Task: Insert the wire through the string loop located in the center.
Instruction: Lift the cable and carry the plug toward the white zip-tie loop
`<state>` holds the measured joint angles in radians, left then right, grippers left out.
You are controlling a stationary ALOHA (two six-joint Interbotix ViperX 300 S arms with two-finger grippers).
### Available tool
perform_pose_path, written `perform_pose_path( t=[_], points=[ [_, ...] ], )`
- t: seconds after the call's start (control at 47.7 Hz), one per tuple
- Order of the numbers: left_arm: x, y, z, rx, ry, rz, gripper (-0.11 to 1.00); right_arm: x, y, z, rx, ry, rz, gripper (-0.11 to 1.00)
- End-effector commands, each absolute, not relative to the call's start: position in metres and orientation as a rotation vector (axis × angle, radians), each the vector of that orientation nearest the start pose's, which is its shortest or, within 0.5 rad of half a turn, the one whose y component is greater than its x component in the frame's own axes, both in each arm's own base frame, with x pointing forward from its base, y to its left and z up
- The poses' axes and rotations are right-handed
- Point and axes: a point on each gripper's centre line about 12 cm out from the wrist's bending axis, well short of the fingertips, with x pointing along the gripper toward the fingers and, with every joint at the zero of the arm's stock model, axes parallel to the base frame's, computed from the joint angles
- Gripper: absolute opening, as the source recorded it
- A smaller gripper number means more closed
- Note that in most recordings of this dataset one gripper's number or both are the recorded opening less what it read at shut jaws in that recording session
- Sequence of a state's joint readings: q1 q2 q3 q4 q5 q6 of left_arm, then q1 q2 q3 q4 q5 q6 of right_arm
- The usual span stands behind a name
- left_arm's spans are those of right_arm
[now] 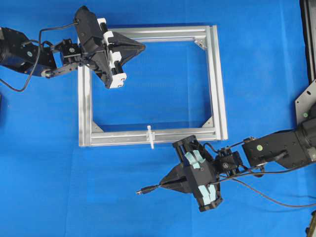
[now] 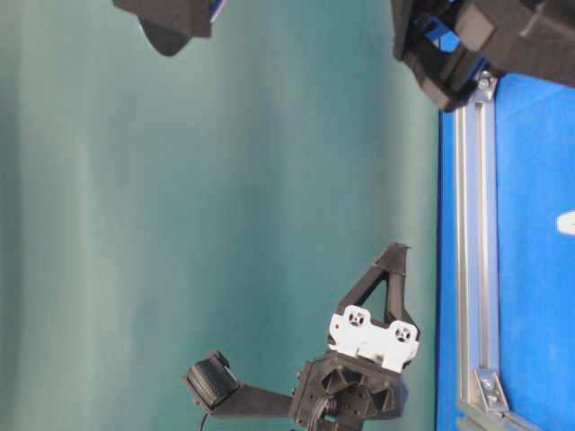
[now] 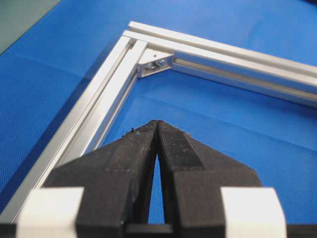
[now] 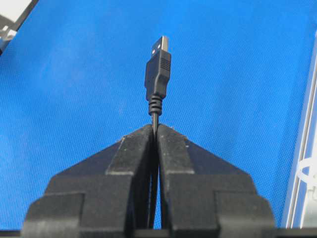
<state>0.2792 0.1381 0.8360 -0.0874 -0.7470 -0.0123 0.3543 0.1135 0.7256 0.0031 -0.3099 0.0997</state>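
Observation:
My right gripper (image 1: 164, 184) is shut on the wire (image 1: 150, 188), a thin black cable whose plug tip (image 4: 158, 69) sticks out ahead of the fingertips, pointing left over the blue mat. It hovers below and right of the string loop (image 1: 150, 137), a small white strip on the middle of the frame's near bar; the loop's edge (image 4: 308, 174) shows at the right of the right wrist view. My left gripper (image 1: 142, 47) is shut with nothing in it, above the frame's top bar near its left corner. In the left wrist view its tips (image 3: 157, 123) point at a frame corner.
The silver aluminium square frame (image 1: 216, 84) lies flat on the blue mat. The trailing wire (image 1: 276, 202) runs off to the right under the right arm. A metal bracket (image 1: 306, 101) stands at the right edge.

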Motion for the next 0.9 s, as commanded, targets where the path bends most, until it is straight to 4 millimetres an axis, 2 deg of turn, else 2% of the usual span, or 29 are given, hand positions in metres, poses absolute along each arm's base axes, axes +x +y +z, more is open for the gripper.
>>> perform_pose_path(
  t=[0.0, 0.545, 0.881],
  points=[
    [0.368, 0.114, 0.155, -0.093, 0.176, 0.346, 0.00, 0.370, 0.137, 0.149, 0.017, 0.509, 0.318, -0.03],
    [0.368, 0.111, 0.152, -0.095, 0.192, 0.338, 0.00, 0.315, 0.116, 0.140, 0.030, 0.580, 0.297, -0.03],
    [0.369, 0.111, 0.152, -0.094, 0.192, 0.336, 0.00, 0.313, 0.112, 0.142, 0.036, 0.560, 0.291, -0.03]
  ],
)
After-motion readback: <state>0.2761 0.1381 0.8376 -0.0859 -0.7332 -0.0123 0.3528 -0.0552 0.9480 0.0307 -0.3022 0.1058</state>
